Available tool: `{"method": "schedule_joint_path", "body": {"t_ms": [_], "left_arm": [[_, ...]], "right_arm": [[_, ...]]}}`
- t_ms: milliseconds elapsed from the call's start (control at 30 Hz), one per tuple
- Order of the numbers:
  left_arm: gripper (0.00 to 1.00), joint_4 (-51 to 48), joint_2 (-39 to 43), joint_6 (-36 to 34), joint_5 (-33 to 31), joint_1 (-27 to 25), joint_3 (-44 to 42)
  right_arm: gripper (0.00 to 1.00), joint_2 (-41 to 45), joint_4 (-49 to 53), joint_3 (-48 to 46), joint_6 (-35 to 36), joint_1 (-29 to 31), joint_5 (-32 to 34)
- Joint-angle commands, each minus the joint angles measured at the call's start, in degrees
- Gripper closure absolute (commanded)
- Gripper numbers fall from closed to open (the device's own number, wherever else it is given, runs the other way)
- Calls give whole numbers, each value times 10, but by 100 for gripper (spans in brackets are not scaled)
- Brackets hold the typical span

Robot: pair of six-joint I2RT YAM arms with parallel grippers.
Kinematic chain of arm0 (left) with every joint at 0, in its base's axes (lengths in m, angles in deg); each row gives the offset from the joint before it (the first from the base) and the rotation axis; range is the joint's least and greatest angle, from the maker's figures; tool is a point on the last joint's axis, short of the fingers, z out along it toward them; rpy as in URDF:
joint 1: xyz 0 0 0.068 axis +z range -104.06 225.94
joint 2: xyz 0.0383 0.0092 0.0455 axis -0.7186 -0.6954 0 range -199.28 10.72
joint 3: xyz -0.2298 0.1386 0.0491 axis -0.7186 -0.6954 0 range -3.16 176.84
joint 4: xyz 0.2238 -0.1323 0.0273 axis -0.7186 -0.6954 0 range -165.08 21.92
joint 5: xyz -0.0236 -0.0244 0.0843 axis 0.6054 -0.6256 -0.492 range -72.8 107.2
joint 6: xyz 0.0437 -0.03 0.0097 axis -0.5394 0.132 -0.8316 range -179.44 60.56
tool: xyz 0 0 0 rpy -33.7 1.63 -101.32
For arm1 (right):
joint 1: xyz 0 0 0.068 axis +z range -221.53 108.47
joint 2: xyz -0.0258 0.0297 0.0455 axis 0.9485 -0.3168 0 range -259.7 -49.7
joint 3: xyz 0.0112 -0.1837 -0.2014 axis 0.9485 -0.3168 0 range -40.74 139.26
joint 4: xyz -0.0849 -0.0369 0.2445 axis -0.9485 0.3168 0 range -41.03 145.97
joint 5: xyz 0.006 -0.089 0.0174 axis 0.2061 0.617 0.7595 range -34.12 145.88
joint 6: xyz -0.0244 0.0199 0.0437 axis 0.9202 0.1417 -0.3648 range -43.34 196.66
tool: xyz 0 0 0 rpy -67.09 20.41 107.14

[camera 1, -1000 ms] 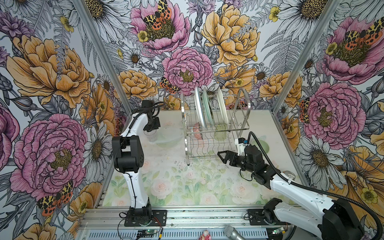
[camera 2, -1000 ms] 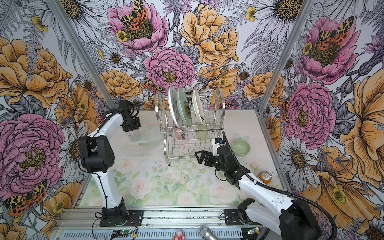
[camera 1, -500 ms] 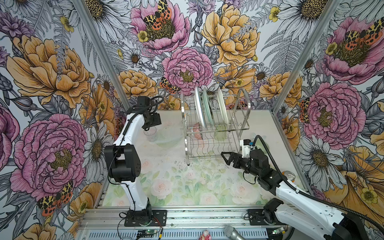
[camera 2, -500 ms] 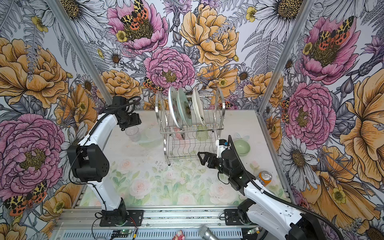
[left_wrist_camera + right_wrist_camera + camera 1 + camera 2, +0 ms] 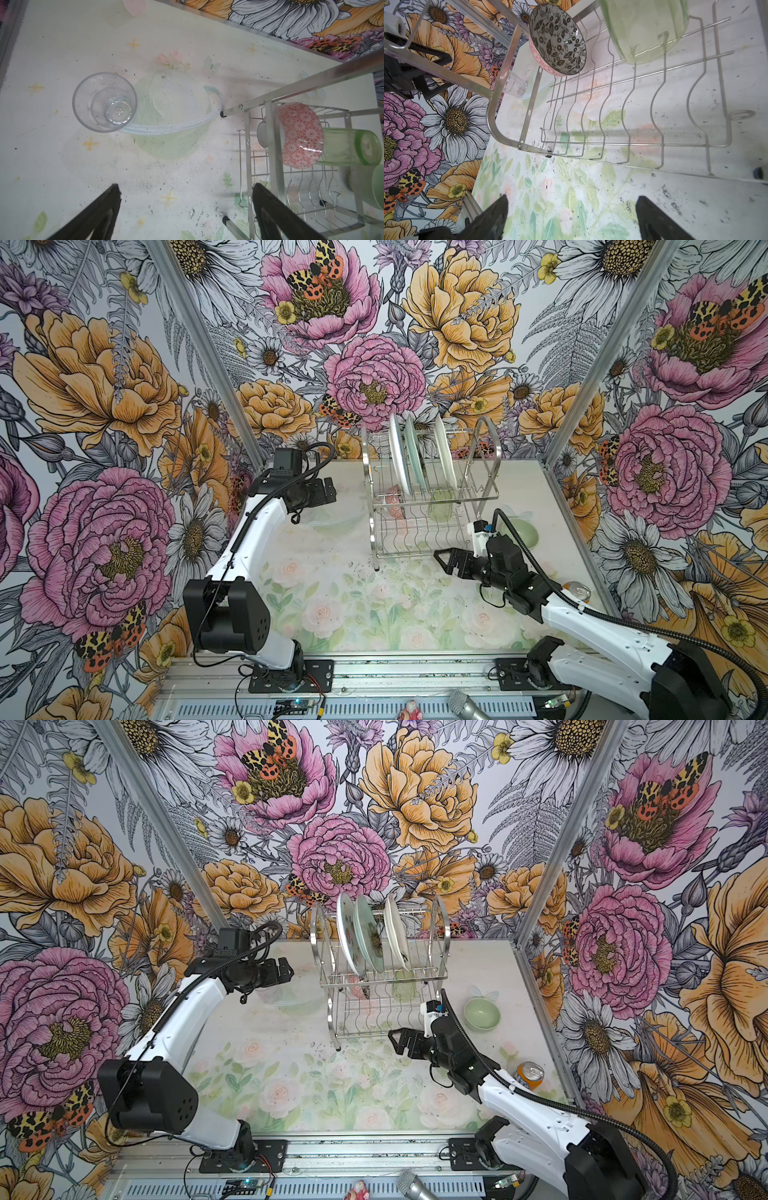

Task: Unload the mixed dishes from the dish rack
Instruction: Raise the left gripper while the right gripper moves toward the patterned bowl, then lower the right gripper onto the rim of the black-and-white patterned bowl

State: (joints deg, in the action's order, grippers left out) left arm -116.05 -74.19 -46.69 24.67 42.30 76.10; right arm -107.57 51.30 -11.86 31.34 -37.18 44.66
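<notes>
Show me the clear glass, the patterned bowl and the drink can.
Clear glass [image 5: 105, 101]: left wrist view, its inner wall.
Patterned bowl [image 5: 557, 39]: right wrist view, its black-and-white inside.
Drink can [image 5: 530, 1072]: in a top view, its silver lid.

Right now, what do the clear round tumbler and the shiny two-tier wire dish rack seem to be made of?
Clear round tumbler: glossy glass or hard plastic, I cannot tell which; the table shows through it. Wire dish rack: polished metal, probably chromed steel; its bars reflect light.

Shiny chrome wire rack [image 5: 432, 506], clear plastic tumbler [image 5: 105, 102]
</notes>
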Motion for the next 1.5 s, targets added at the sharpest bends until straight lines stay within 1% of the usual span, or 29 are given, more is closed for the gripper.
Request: {"method": "schedule_joint_path", "body": {"t_ms": [0,300,500,667,833,1000,1100,1167,1300,1467], "left_arm": [[1,43,45,23,25,-7,-35],[1,62,151,29,21,-3,-128],[1,83,182,33,35,5,-166],[1,102,191,36,50,11,-192],[1,120,196,37,66,16,-213],[1,134,202,46,82,17,-225],[1,143,209,47,95,16,-232],[1,149,215,50,105,16,-238],[1,167,225,54,125,13,-255],[1,177,229,56,129,13,-270]], "right_arm": [[3,-12,-7,28,17,9,5],[10,-72,-41,55,48,19,13],[15,-97,-50,60,63,35,81],[15,-109,-61,65,82,48,108],[16,-118,-91,61,86,50,113],[19,-164,-107,84,91,50,88],[23,-195,-123,97,92,50,77],[25,-211,-139,104,93,50,69],[26,-235,-159,117,98,50,67],[28,-275,-165,151,104,49,67]]}}
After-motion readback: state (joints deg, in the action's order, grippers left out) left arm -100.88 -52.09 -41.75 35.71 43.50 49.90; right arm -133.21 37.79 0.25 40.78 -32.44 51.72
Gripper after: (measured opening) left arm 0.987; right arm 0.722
